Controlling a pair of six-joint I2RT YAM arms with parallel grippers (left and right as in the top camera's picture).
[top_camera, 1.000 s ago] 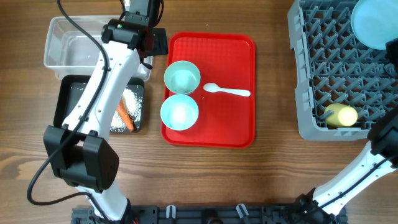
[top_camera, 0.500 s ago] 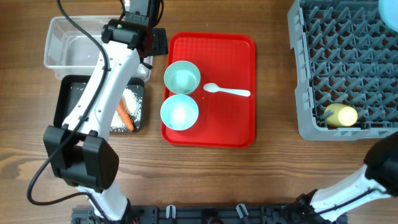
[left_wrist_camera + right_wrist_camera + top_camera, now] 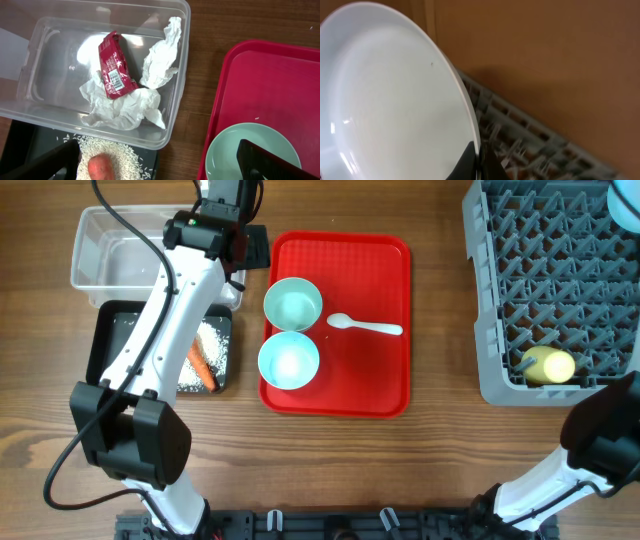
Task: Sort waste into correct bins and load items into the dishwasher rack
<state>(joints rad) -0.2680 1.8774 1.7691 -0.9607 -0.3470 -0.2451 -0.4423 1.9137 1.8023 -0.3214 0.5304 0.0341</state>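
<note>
My right gripper [image 3: 477, 162], clamped on the pale blue plate [image 3: 395, 100], has swung it beyond the dishwasher rack [image 3: 540, 280] at one o'clock, unslotted; left gripper [image 3: 157, 157] gapes.

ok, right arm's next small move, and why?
Probably lower the pale blue plate on edge into a slot of the dishwasher rack. The right gripper is shut on the plate's rim and holds it above the rack's far corner, not yet seated in it.
</note>
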